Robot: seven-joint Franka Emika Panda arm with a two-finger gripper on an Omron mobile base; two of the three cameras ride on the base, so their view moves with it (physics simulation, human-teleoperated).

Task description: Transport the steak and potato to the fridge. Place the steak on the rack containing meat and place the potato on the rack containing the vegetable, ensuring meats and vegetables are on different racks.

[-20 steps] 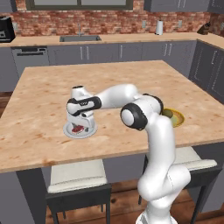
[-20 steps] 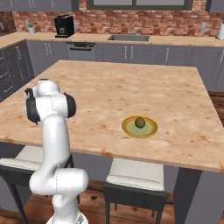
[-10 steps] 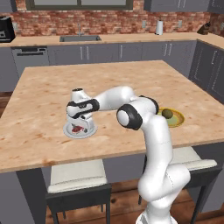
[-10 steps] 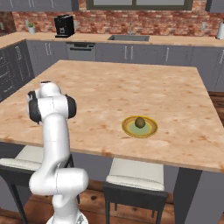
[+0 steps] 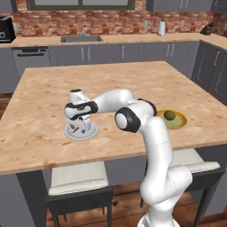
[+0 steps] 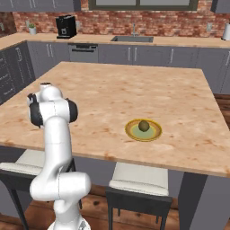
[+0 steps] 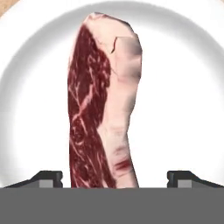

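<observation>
While tool (image 7: pixel 113 178) straddles steak (image 7: pixel 103 105), near end cut off

A wooden island top (image 5: pixel 133 80) is set in the middle, with two pale stools (image 5: pixel 79 177) tucked under its near edge. Grey cabinets (image 6: pixel 134 56) with a sink (image 5: pixel 80 39) are backed by a red brick wall (image 5: pixel 111 22). The floor (image 6: pixel 103 206) is laid in brown wood.

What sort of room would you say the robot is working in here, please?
A home kitchen, rendered: a wooden island counter with stools, a sink under a brick wall, and a coffee machine.
</observation>
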